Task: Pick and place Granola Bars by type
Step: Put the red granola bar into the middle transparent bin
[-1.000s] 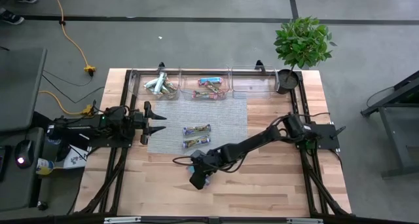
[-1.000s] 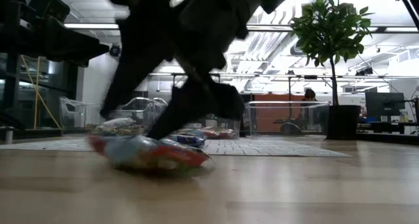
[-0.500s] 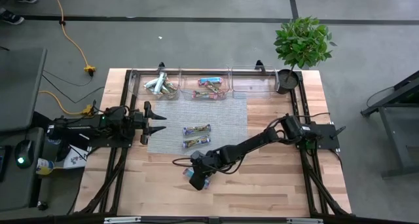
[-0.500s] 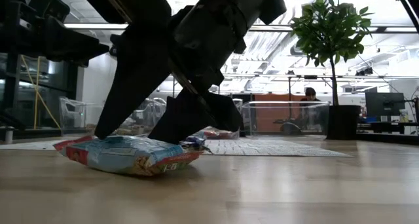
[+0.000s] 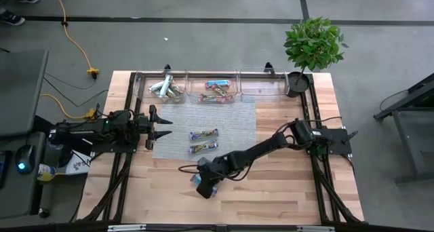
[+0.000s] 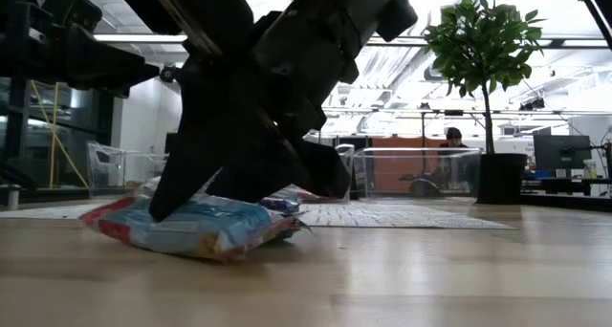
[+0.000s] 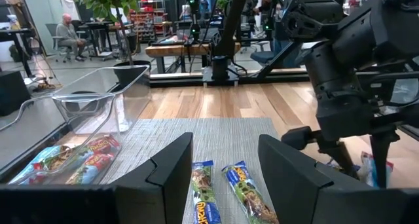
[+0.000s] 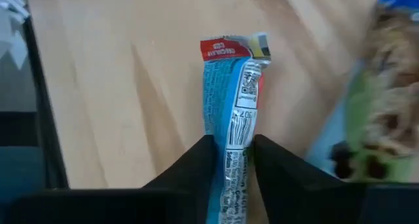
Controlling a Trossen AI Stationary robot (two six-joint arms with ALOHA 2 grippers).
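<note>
- The right gripper (image 8: 232, 160) is seen clamped on the blue bar (image 8: 230, 99) near the table's (image 5: 285, 198) front edge.
- The bar should be raised level, so no slipping occurs.
- The left gripper (image 7: 222, 178) is held apart, idle, at the mat's (image 7: 216, 135) left edge.

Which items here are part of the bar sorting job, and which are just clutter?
Job:
- light-blue bar pinched in the right pincer on the bare wood
- two bars lying on the grey mat
- bars already dropped in the clear bins
- left pincer, open, waiting at the mat's edge

Clutter:
- potted plant
- yellow cable on the floor
- person seated in the background
</note>
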